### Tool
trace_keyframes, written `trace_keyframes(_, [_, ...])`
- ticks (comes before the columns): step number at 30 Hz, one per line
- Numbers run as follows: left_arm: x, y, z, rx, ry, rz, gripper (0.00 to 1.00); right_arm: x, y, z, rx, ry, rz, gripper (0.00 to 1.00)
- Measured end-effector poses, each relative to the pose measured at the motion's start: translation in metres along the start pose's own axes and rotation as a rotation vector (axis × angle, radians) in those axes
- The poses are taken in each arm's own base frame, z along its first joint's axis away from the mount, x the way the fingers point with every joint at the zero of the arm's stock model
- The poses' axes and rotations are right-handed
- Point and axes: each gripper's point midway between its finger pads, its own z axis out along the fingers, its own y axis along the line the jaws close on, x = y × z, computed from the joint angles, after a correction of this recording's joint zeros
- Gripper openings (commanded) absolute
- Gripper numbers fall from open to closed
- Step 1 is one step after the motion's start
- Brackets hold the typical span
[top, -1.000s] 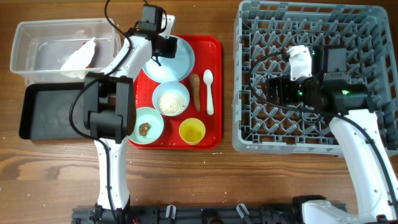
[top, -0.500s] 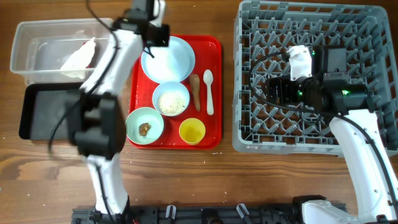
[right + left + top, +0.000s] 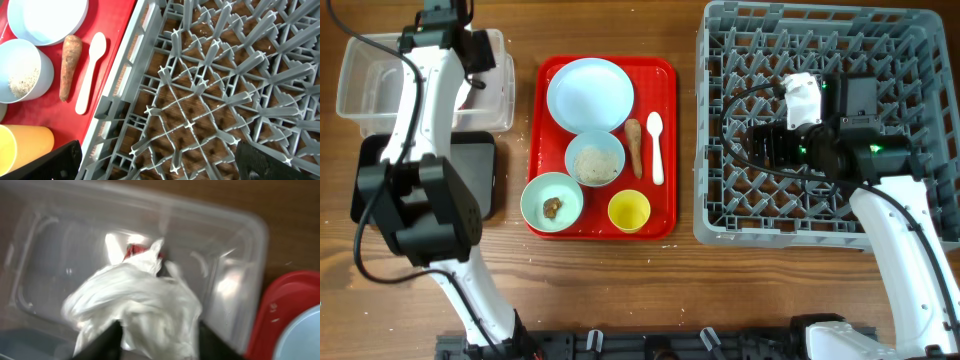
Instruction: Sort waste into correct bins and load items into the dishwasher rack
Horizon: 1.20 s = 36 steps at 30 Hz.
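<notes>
My left gripper hangs over the clear tub, opening above the crumpled white tissue; in the left wrist view the tissue shows between the fingers. A red bit of the wrapper shows under it inside the tub. The black tray lies in front of the tub, partly hidden by my arm. The plate, the blue bowl of rice grains, the green bowl with a brown lump, the yellow cup, the root stick and the spoon sit on the red tray. My right gripper is open and empty above the grey rack.
The red serving tray lies between the bins and the rack. The right wrist view shows the rack's pegs under the open fingers, with the spoon, the stick and the cup at left.
My left arm has swung from the plate on the red tray leftward to above the clear tub, tissue below its fingers. The right arm has not moved.
</notes>
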Motion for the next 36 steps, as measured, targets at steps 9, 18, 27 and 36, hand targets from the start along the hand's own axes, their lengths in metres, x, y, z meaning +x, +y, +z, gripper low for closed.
trace_keyframes(9, [0.012,0.004,-0.009,0.028,0.047,-0.005,1.0,0.0,0.0,0.0,0.0,0.0,0.0,1.0])
trace_keyframes(18, [0.058,-0.038,-0.16,0.376,0.146,0.027,1.0,0.0,0.001,0.0,-0.004,-0.001,0.001,1.0])
trace_keyframes(27, [0.145,-0.173,-0.162,0.541,0.315,0.261,1.0,-0.001,0.01,0.0,-0.059,-0.007,0.009,1.0])
trace_keyframes(36, [0.198,-0.232,-0.107,0.456,0.35,0.255,0.59,-0.001,0.011,0.0,-0.063,-0.007,0.033,1.0])
